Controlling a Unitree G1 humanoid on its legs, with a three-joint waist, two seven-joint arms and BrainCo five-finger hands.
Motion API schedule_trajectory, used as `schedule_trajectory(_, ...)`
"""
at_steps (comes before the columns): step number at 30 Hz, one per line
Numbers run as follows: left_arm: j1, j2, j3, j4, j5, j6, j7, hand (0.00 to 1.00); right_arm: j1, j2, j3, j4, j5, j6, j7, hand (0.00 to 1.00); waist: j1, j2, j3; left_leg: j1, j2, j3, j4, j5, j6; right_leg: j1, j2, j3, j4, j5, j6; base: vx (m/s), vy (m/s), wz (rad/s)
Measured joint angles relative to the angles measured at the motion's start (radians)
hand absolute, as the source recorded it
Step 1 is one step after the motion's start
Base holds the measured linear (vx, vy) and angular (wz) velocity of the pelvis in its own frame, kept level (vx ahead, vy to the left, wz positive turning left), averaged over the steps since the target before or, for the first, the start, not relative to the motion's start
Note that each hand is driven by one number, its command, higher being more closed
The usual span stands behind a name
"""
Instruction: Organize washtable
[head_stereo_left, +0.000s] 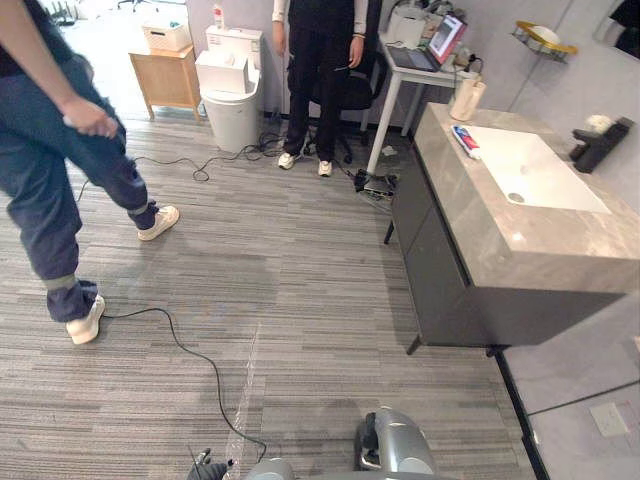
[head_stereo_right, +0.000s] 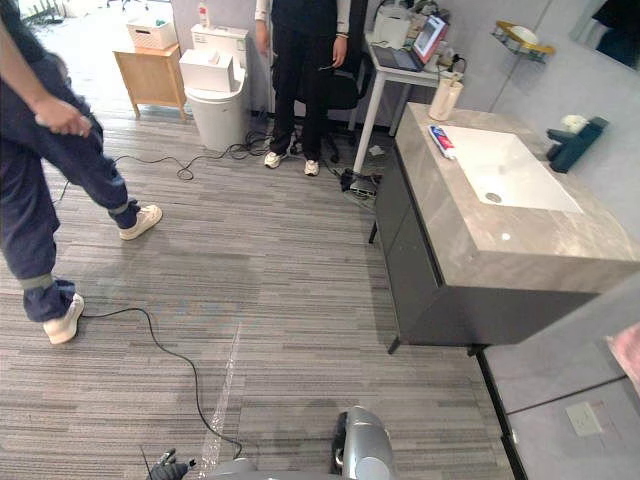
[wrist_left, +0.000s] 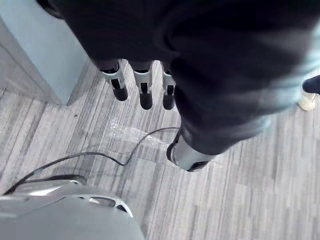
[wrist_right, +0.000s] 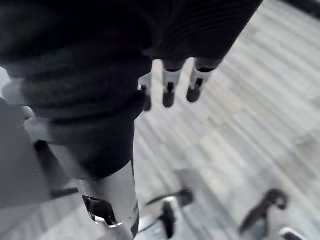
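Walking person (head_stereo_left: 50, 170) was mid-stride on the far left, and a standing person (head_stereo_left: 320, 60) waited at the back. The left hand (wrist_left: 145, 92) hung over bare floor, fingers straight and apart, holding nothing. Same deal for the right hand (wrist_right: 169, 90). Looked like the approach step to me, with nothing picked up yet. The washtable (head_stereo_left: 520, 235) sat off to the right, well apart from both hands, with a toothpaste tube (head_stereo_left: 465, 141) and a cup (head_stereo_left: 466, 98) at the counter's far end by the sink (head_stereo_left: 540, 170). Next move probably called for walking up to its front edge. Plenty of open floor, but I'd mind that near corner.
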Motion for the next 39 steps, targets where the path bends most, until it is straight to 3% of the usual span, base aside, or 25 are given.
schedule_trajectory(1,0.001,-0.006,-0.002,0.012,0.001,0.007,-0.001,0.0,0.001,-0.004,-0.009,0.007,0.0,0.009,-0.001,0.0,-0.016,0.005,-0.003,0.04,-0.015,-0.008,-0.048,0.003,0.002,-0.003,0.009,-0.046,-0.06,0.029,-0.032,0.53,0.049,0.49)
schedule_trajectory(2,0.015,-0.019,-0.003,0.015,0.004,0.013,-0.008,0.0,0.007,-0.006,-0.018,0.007,-0.003,0.015,0.0,0.0,-0.025,0.04,-0.007,0.071,-0.013,-0.018,-0.081,-0.001,-0.009,-0.012,0.024,-0.085,-0.042,0.041,-0.063,0.48,0.019,0.38)
schedule_trajectory(3,0.027,-0.031,-0.002,0.014,0.008,0.013,-0.015,0.0,0.018,-0.01,-0.027,0.001,-0.002,0.016,0.006,0.0,-0.038,0.057,-0.023,0.093,-0.003,-0.021,-0.098,-0.011,-0.04,-0.017,0.037,-0.107,-0.016,0.044,-0.09,0.61,-0.02,0.48)
schedule_trajectory(4,0.059,-0.041,0.004,0.009,0.01,0.012,-0.028,0.0,0.045,-0.006,-0.029,-0.007,-0.011,0.017,0.006,0.0,-0.052,0.074,-0.061,0.111,0.017,-0.038,-0.046,-0.004,-0.102,-0.011,0.072,-0.14,0.031,0.053,-0.164,0.67,-0.057,0.44)
schedule_trajectory(5,0.066,-0.039,0.008,0.009,0.01,0.011,-0.031,0.0,0.052,0.0,-0.041,-0.006,-0.012,0.018,0.008,0.0,-0.051,0.068,-0.076,0.102,0.02,-0.049,0.002,-0.004,-0.105,-0.002,0.084,-0.152,0.029,0.067,-0.187,0.87,-0.125,0.49)
schedule_trajectory(6,0.081,-0.03,0.029,0.006,0.01,0.016,-0.043,0.0,0.066,0.003,-0.046,-0.007,-0.033,0.021,0.015,0.0,-0.055,0.043,-0.109,0.067,0.022,-0.053,0.143,-0.004,-0.106,0.033,0.104,-0.163,0.013,0.094,-0.231,0.58,-0.144,0.2)
schedule_trajectory(7,0.073,-0.045,0.039,0.013,0.01,0.023,-0.041,0.0,0.061,-0.012,-0.053,-0.006,-0.043,0.022,0.025,0.0,-0.058,0.063,-0.112,0.042,0.054,-0.053,0.251,-0.003,-0.106,0.05,0.126,-0.155,0.03,0.08,-0.242,0.73,-0.127,-0.07)
schedule_trajectory(8,0.076,-0.068,0.05,0.005,0.006,0.027,-0.045,0.0,0.068,-0.047,-0.052,-0.043,-0.053,0.019,0.02,0.0,-0.058,0.095,-0.112,-0.049,0.127,-0.05,0.517,0.129,-0.134,0.108,0.186,-0.124,0.012,0.037,-0.245,0.71,-0.072,-0.49)
schedule_trajectory(9,0.078,-0.069,0.052,0.001,0.007,0.027,-0.047,0.0,0.058,-0.056,-0.043,-0.056,-0.056,0.016,0.017,0.0,-0.048,0.098,-0.111,-0.083,0.15,-0.054,0.611,0.209,-0.135,0.135,0.209,-0.096,-0.004,0.025,-0.25,0.83,-0.041,-1.09)
schedule_trajectory(10,0.068,-0.064,0.053,-0.002,0.006,0.028,-0.049,0.0,0.037,-0.066,-0.039,-0.071,-0.072,0.011,0.017,0.0,-0.035,0.095,-0.102,-0.148,0.201,-0.051,0.783,0.214,-0.137,0.184,0.251,-0.048,-0.021,0.007,-0.256,0.66,-0.036,-1.16)
schedule_trajectory(12,0.05,-0.037,0.062,-0.039,-0.015,0.024,-0.041,0.0,-0.015,-0.05,-0.01,-0.069,-0.083,0.005,0.008,0.0,-0.026,0.049,-0.067,-0.246,0.258,-0.06,0.943,0.183,-0.087,0.296,0.277,0.041,-0.051,-0.027,-0.252,0.45,-0.022,-1.14)
schedule_trajectory(14,0.045,-0.022,0.063,-0.071,-0.046,0.012,-0.035,0.0,-0.018,-0.045,0.006,-0.068,-0.085,0.004,-0.005,0.0,-0.007,0.018,-0.063,-0.335,0.262,-0.089,0.936,0.15,-0.048,0.384,0.276,0.125,-0.095,-0.033,-0.246,0.53,0.014,-1.17)
schedule_trajectory(17,0.045,-0.031,0.061,-0.119,-0.099,-0.011,-0.015,0.0,-0.025,-0.048,0.027,-0.078,-0.08,-0.003,-0.009,0.0,0.019,0.009,-0.051,-0.452,0.257,-0.145,0.734,0.107,-0.069,0.464,0.271,0.257,-0.132,-0.056,-0.221,0.45,0.147,-1.22)
schedule_trajectory(19,0.054,-0.044,0.06,-0.15,-0.131,-0.028,0.01,0.0,-0.021,-0.048,0.06,-0.114,-0.082,-0.006,-0.012,0.0,0.026,0.002,-0.04,-0.476,0.227,-0.213,0.373,0.121,-0.112,0.491,0.234,0.379,-0.081,-0.14,-0.186,0.46,0.382,-1.5)
schedule_trajectory(22,0.085,-0.075,0.06,-0.198,-0.132,-0.046,0.031,0.0,-0.016,-0.075,0.12,-0.159,-0.1,-0.011,-0.023,0.0,0.045,0.006,-0.048,-0.483,0.228,-0.401,0.101,0.178,-0.208,0.469,0.211,0.578,0.061,-0.269,-0.123,0.39,0.383,-1.72)
schedule_trajectory(24,0.092,-0.09,0.061,-0.204,-0.133,-0.067,0.039,0.0,-0.02,-0.089,0.136,-0.161,-0.119,-0.014,-0.028,0.0,0.068,0.021,-0.05,-0.481,0.264,-0.474,0.074,0.185,-0.227,0.455,0.21,0.679,0.119,-0.33,-0.091,0.4,0.518,-1.95)
schedule_trajectory(25,0.102,-0.107,0.064,-0.203,-0.134,-0.068,0.052,0.0,-0.012,-0.102,0.134,-0.162,-0.119,-0.013,-0.028,0.0,0.075,0.047,-0.069,-0.479,0.3,-0.505,0.09,0.17,-0.248,0.457,0.21,0.756,0.132,-0.369,-0.062,0.44,0.645,-1.98)
schedule_trajectory(26,0.112,-0.114,0.069,-0.202,-0.14,-0.069,0.053,0.0,-0.014,-0.106,0.133,-0.159,-0.119,-0.012,-0.029,0.0,0.074,0.066,-0.083,-0.484,0.31,-0.487,0.124,0.206,-0.32,0.465,0.202,0.79,0.131,-0.386,-0.047,0.43,0.722,-1.97)
schedule_trajectory(27,0.131,-0.107,0.091,-0.203,-0.15,-0.073,0.053,0.0,-0.015,-0.093,0.131,-0.152,-0.122,-0.003,-0.027,0.0,0.079,0.037,-0.099,-0.487,0.293,-0.411,0.231,0.233,-0.314,0.476,0.144,0.849,0.126,-0.399,-0.018,0.4,0.728,-1.66)
schedule_trajectory(29,0.12,-0.068,0.122,-0.171,-0.147,-0.078,0.054,0.0,-0.002,-0.035,0.102,-0.152,-0.128,-0.007,-0.023,0.0,0.054,-0.03,-0.135,-0.454,0.247,-0.297,0.31,0.155,-0.246,0.453,0.047,0.824,0.157,-0.315,-0.011,0.41,0.724,-1.32)
schedule_trajectory(30,0.107,-0.064,0.122,-0.158,-0.145,-0.078,0.054,0.0,-0.004,-0.026,0.081,-0.15,-0.13,-0.006,-0.023,0.0,0.049,-0.033,-0.137,-0.44,0.241,-0.269,0.314,0.144,-0.228,0.436,0.039,0.82,0.19,-0.281,-0.017,0.32,0.576,-0.94)
schedule_trajectory(33,0.064,-0.061,0.096,-0.135,-0.122,-0.074,0.059,0.0,-0.007,-0.011,0.023,-0.15,-0.097,-0.007,-0.017,0.0,0.041,-0.024,-0.131,-0.327,0.22,-0.103,0.253,0.114,-0.151,0.271,0.006,0.753,0.447,-0.04,-0.051,0.2,0.516,-1.0)
schedule_trajectory(34,0.056,-0.062,0.081,-0.131,-0.116,-0.074,0.052,0.0,-0.005,-0.011,0.014,-0.151,-0.078,-0.008,-0.008,0.0,0.038,-0.018,-0.128,-0.29,0.216,-0.069,0.232,0.111,-0.141,0.237,-0.003,0.713,0.5,-0.012,-0.059,0.06,0.374,-0.81)
schedule_trajectory(36,0.041,-0.069,0.063,-0.117,-0.107,-0.073,0.045,0.0,-0.003,-0.01,0.016,-0.152,-0.075,-0.01,-0.001,0.0,0.023,-0.018,-0.128,-0.223,0.202,-0.019,0.176,0.111,-0.121,0.193,-0.022,0.593,0.564,-0.02,-0.055,0.02,0.276,-0.65)
schedule_trajectory(39,0.026,-0.088,0.049,-0.112,-0.075,-0.074,0.026,0.0,0.007,-0.01,0.018,-0.159,-0.079,-0.018,0.002,0.0,0.018,-0.012,-0.126,-0.143,0.2,0.052,0.115,0.094,-0.096,0.139,-0.01,0.414,0.533,-0.117,0.01,0.07,0.094,-0.62)
